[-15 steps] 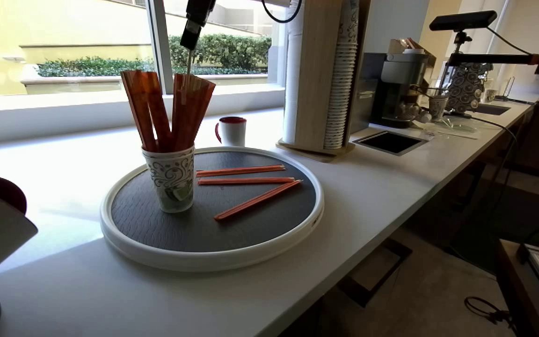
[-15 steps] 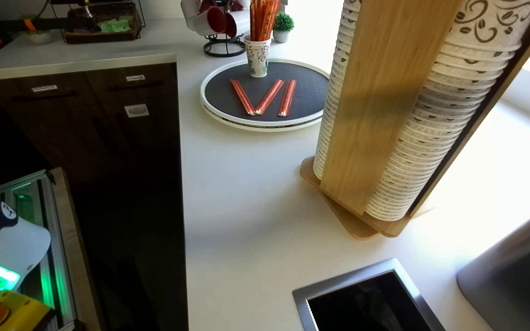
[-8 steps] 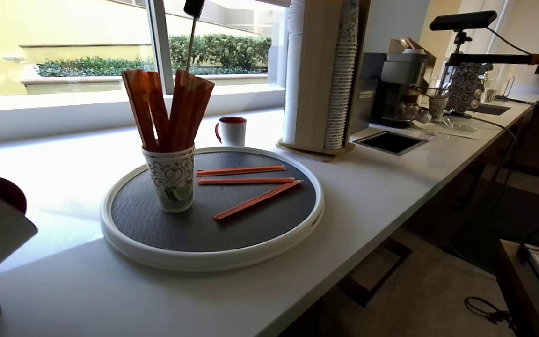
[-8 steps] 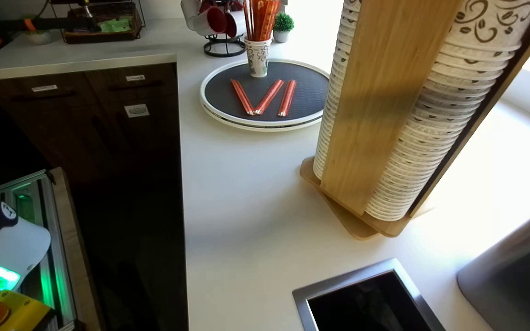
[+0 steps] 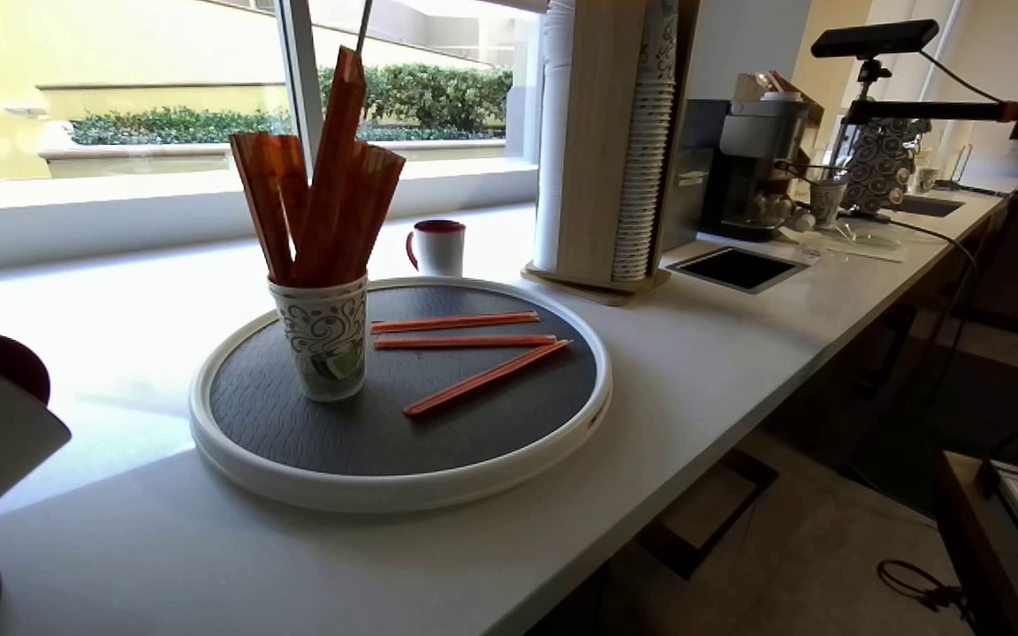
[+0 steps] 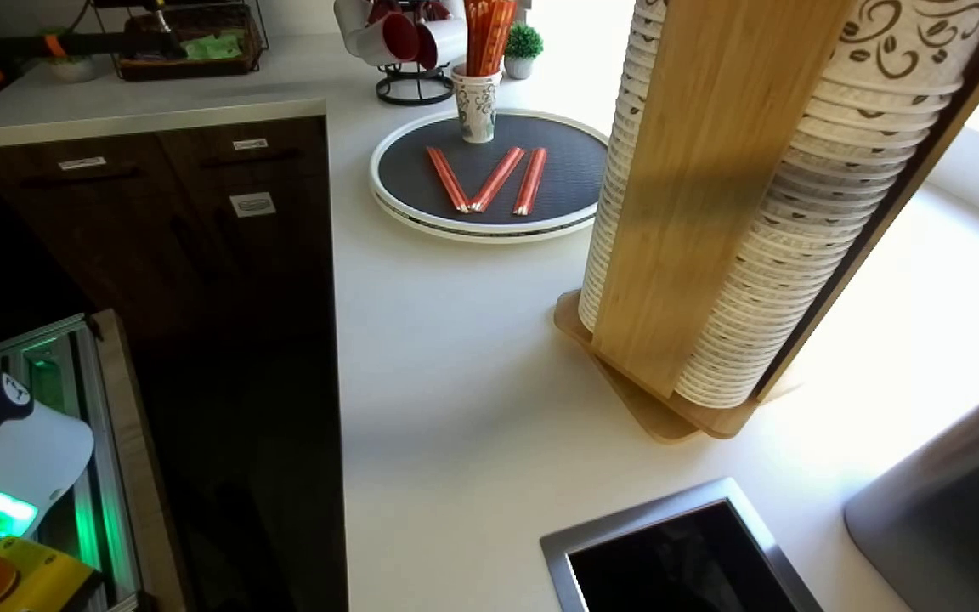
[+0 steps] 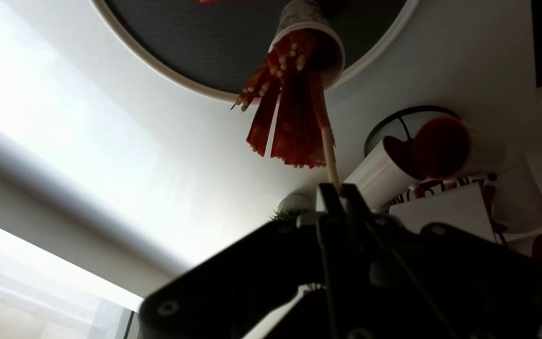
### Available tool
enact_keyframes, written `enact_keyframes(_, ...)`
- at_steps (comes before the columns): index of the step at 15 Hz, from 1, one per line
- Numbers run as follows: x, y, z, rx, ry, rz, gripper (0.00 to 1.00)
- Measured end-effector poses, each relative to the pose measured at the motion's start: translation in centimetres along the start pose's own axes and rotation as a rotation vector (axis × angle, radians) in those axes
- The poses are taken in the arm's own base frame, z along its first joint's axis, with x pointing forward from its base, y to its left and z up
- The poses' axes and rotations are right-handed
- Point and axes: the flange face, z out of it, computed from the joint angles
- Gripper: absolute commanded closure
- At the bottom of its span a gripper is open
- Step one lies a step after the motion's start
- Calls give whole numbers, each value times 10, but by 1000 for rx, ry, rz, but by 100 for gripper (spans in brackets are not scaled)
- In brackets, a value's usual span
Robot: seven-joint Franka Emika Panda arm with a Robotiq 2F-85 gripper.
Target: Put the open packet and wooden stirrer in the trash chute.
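Observation:
My gripper is shut on the top end of a thin wooden stirrer in the wrist view; it is out of view in both exterior views. The stirrer sticks up out of a narrow red-orange open packet, which stands higher than the other packets in the patterned paper cup. In the wrist view this packet runs down into the cup mouth, its lower end hidden. The trash chute, a square dark opening with a metal frame, shows in both exterior views.
The cup stands on a round dark tray with a white rim. Three closed red packets lie on it. A wooden cup rack stands between tray and chute. A mug and a mug stand are near the tray.
My gripper has risen out of the exterior view, drawing the stirrer upward. One red packet has come up with it, above the others in the cup.

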Motion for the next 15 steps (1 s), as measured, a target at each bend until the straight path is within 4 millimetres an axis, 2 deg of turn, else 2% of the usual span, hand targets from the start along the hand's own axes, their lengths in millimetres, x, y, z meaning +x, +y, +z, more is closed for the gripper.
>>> enact_keyframes(7,0,-7,-38,-3,59,27,99)
enact_keyframes(11,-12,-11,-85,44,154,104,99)
enact_keyframes(15,-49,-9,-141,96,325,240,99)
